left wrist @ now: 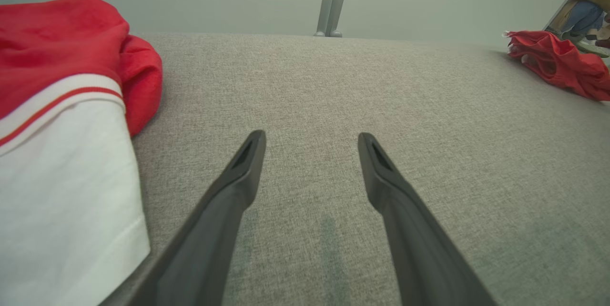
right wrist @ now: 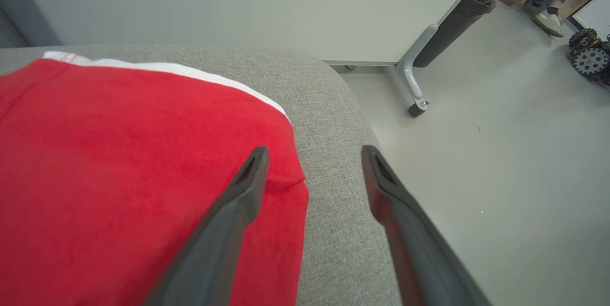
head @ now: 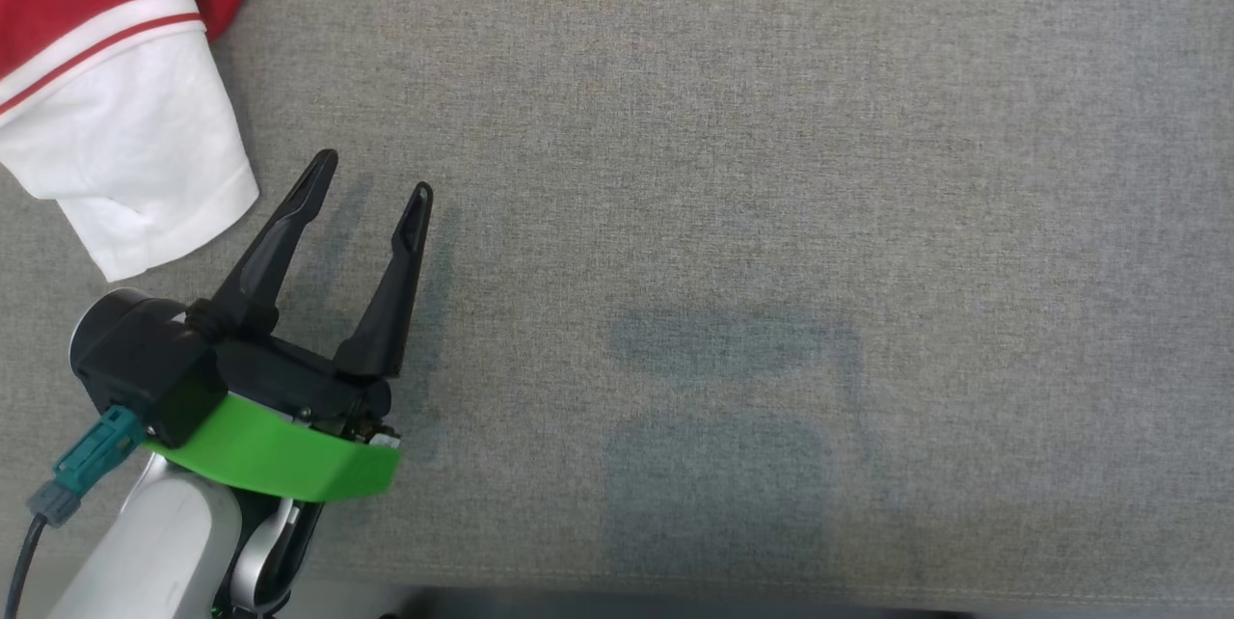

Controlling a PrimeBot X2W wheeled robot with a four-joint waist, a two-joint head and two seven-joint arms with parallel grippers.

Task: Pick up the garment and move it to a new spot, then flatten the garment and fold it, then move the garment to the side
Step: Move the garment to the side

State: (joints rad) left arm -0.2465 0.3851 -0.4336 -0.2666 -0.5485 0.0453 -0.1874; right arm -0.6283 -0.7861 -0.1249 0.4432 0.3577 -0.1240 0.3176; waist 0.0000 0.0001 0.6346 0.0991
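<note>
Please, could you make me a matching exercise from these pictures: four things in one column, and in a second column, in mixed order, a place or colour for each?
Things:
1 left gripper
2 right gripper
3 garment's sleeve
4 second red cloth

Descriptions:
a white
b open, by the red edge of the garment
c at a far edge of the grey surface
d open, over bare grey surface

Pairs: 1-d, 2-b, 3-a, 4-c
</note>
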